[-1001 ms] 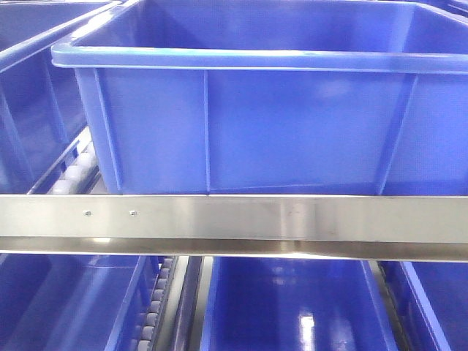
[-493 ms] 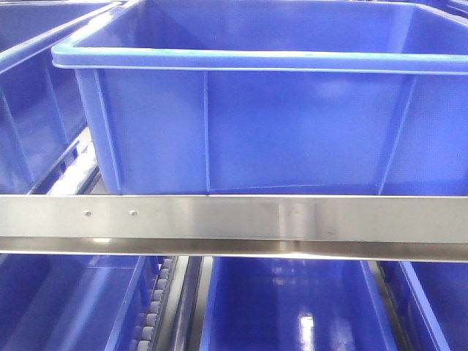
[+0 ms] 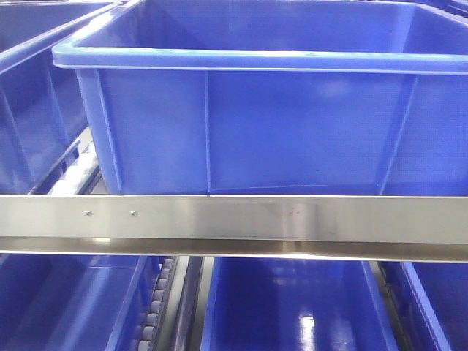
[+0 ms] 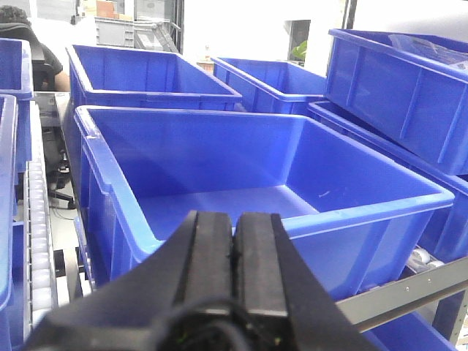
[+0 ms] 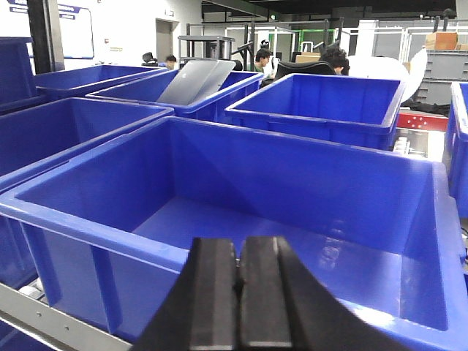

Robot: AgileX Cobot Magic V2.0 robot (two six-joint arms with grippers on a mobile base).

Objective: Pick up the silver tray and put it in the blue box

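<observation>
Blue plastic fills my view: the blue box (image 3: 256,124) sits empty on the roller rack just behind the steel rail (image 3: 234,219), directly ahead of both my wrists. My left gripper (image 4: 235,248) and right gripper (image 5: 238,289) hover near its front lip, each with black fingers (image 5: 212,292) pressed together on nothing. Far off to the left, the silver tray (image 5: 194,80) leans tilted inside a distant blue crate (image 5: 219,99).

I see a big blue box (image 3: 256,124) sitting on a shelf, right behind a shiny metal bar (image 3: 234,227). White rollers (image 3: 77,170) run beside it on its left. More blue boxes (image 3: 289,307) sit below the bar.
</observation>
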